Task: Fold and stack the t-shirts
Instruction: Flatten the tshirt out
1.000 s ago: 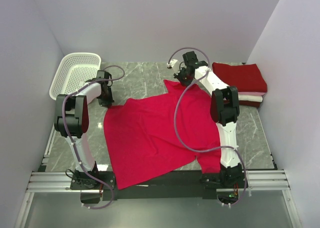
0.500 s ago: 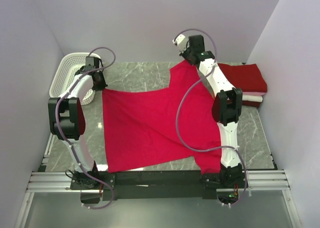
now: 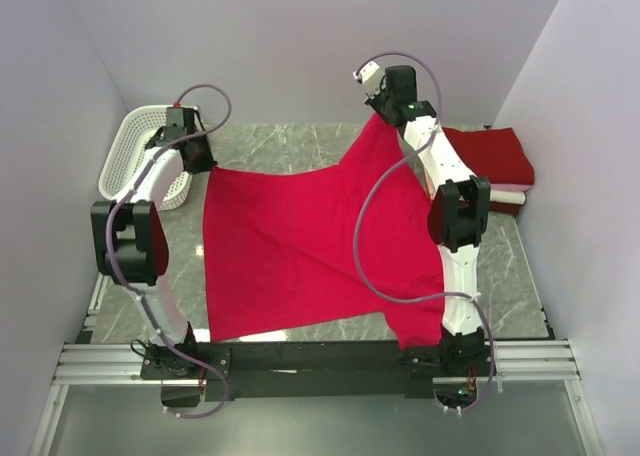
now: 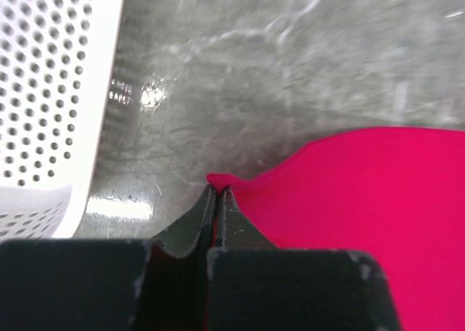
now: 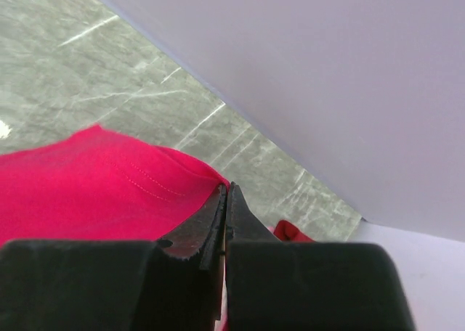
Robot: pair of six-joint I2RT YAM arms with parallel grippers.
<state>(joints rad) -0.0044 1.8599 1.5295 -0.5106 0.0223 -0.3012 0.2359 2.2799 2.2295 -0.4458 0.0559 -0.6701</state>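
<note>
The bright pinkish-red t-shirt [image 3: 300, 246] is held between both grippers with its far edge above the table, its lower edge draped over the near edge. My left gripper [image 3: 200, 161] is shut on its far left corner [image 4: 221, 180]. My right gripper [image 3: 385, 111] is shut on its far right edge [image 5: 131, 193], lifted higher near the back wall. A folded stack at the far right holds the darker crimson t-shirt [image 3: 485, 156] on top and the white t-shirt [image 3: 505, 189] under it.
The white lattice basket [image 3: 135, 151] stands at the far left, just beside my left gripper, and also shows in the left wrist view [image 4: 43, 91]. The back wall is close behind my right gripper. Grey marble table [image 3: 290, 146] shows beyond the shirt.
Both grippers have lifted and moved toward the back, raising the far edge of the pinkish-red shirt off the table between them.
</note>
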